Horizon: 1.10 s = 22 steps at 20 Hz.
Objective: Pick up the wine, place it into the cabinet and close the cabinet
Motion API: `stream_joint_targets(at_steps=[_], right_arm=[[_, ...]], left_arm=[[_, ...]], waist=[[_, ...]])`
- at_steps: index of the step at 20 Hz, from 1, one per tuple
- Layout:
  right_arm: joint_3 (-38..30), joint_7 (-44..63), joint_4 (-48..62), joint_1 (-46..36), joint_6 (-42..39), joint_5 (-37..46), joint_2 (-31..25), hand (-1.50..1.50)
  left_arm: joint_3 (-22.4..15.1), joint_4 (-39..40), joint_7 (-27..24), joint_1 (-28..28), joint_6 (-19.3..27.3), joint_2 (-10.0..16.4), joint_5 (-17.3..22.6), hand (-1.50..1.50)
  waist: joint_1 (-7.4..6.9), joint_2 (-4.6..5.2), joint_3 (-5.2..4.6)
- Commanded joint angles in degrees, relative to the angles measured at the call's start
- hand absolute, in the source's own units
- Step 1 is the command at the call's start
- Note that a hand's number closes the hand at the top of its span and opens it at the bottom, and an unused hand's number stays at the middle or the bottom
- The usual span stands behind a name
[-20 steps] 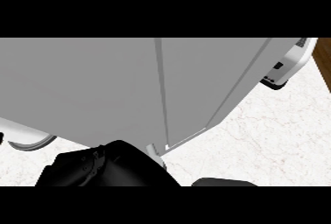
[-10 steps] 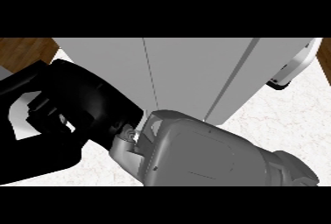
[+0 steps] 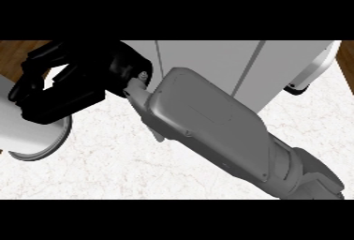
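The robot's grey right forearm (image 3: 207,126) crosses the white marble counter (image 3: 117,168) from lower right to upper left. Its black right hand (image 3: 76,89), fingers curled inward, hangs above 1 white cylinder (image 3: 34,140). The wine bottle cannot be made out, perhaps hidden by the hand; the pale grey cabinet (image 3: 207,61) stands behind.

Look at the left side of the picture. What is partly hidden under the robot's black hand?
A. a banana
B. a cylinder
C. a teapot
B: a pale cylinder shows at the left edge, and the black hand covers its upper part.
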<state>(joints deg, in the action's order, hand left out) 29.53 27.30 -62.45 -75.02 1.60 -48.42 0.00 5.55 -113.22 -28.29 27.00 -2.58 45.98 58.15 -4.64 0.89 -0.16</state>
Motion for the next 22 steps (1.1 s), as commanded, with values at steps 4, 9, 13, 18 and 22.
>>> stream_joint_targets(at_steps=[4,9,13,18,22], right_arm=[[-5.9,-13.2,16.9,-3.6,-2.1,6.7,-1.6,1.5],[-6.9,-15.9,19.5,-0.9,-3.4,6.9,-5.0,1.5],[-6.8,-18.5,21.5,2.2,-6.5,6.9,-7.0,1.5],[-7.9,-21.5,22.1,3.3,-5.6,7.3,-8.3,1.5],[-7.8,-22.5,21.7,3.2,-6.6,6.4,-9.1,1.5]], left_arm=[[3.8,-2.1,2.6,1.3,-0.8,0.8,2.6,-1.5],[4.9,0.3,3.2,0.1,-1.9,1.5,2.2,-1.5],[4.0,-0.2,3.1,0.2,-3.5,0.9,2.8,-1.5],[1.9,-2.4,4.1,-0.8,-3.0,0.1,3.5,-1.5],[-0.4,-4.1,5.3,-1.9,-1.1,-0.2,3.2,-1.5]], waist=[[0.48,-0.08,0.09],[2.2,-0.05,0.12],[2.16,0.53,0.08],[3.63,0.74,0.09],[5.39,0.85,0.16]])
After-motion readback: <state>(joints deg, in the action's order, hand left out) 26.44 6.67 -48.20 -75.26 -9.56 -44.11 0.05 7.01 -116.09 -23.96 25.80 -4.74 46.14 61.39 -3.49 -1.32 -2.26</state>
